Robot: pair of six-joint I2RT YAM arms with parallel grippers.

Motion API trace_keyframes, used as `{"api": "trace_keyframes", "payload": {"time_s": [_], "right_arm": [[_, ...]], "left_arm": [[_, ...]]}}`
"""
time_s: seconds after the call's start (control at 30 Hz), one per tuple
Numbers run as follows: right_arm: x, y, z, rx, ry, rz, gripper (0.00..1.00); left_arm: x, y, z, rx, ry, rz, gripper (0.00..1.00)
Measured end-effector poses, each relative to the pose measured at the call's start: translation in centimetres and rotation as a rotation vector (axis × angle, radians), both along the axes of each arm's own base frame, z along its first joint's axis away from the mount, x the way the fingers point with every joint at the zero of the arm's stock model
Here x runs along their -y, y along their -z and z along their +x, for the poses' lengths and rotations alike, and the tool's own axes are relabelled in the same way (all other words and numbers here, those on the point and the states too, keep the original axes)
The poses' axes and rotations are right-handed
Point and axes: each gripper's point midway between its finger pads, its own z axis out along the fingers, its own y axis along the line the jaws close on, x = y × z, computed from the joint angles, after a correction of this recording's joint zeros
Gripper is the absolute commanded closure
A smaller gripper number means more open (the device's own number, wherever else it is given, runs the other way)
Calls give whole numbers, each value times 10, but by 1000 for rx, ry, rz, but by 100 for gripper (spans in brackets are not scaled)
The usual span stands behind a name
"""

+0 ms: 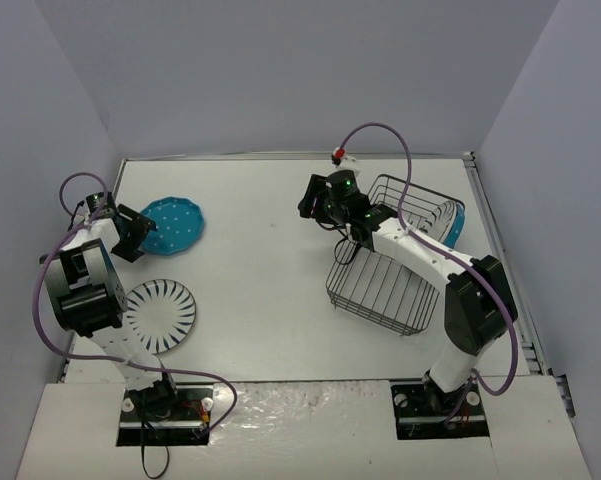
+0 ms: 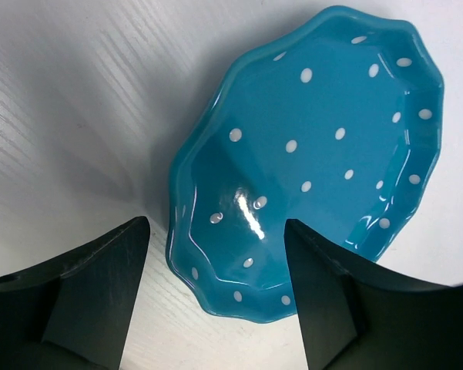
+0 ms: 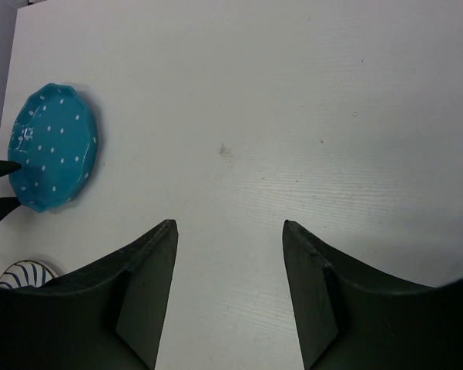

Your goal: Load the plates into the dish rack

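Note:
A teal dotted plate [image 1: 172,225] [image 2: 308,154] [image 3: 54,146] lies flat at the table's far left. My left gripper [image 1: 140,232] [image 2: 216,223] stands open at its near rim: one finger [image 2: 331,293] reaches over the plate, the other [image 2: 100,285] is over the table beside it. A white plate with black stripes [image 1: 160,315] [image 3: 23,271] lies nearer the left arm's base. The black wire dish rack [image 1: 380,285] stands on the right, with a teal plate [image 1: 459,226] and a white one [image 1: 442,215] upright at its far end. My right gripper [image 1: 310,200] [image 3: 229,223] hangs open over bare table, left of the rack.
Grey walls close in the table on three sides. The right arm [image 1: 420,260] reaches across the rack's top. A raised rail [image 1: 505,260] runs along the table's right edge.

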Motion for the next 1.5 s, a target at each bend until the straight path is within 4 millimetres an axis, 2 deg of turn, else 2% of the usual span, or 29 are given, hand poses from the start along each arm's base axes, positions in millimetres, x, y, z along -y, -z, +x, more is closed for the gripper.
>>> {"api": "trace_keyframes", "payload": {"time_s": [0.13, 0.33, 0.5, 0.63, 0.7, 1.03, 1.27, 1.5], "right_arm": [[0, 1, 0, -1, 0, -1, 46], [1, 3, -1, -5, 0, -3, 47], [1, 5, -1, -6, 2, -4, 47], [2, 9, -3, -14, 3, -7, 47], [2, 10, -3, -17, 5, -5, 47], [-1, 18, -1, -34, 3, -1, 47], [-25, 39, 7, -95, -55, 36, 47], [-50, 34, 17, -103, -103, 114, 46]], "left_arm": [[0, 6, -1, -14, 4, -2, 40], [-2, 13, 2, -27, 11, 0, 64], [-4, 19, 1, -46, 12, 9, 74], [-5, 20, -2, -59, 12, 17, 93], [-5, 20, -2, -61, 11, 17, 100], [0, 18, 2, -38, 22, -15, 100], [17, 17, 4, 10, 11, -111, 100], [45, 6, 8, 59, 19, -200, 100]]}}
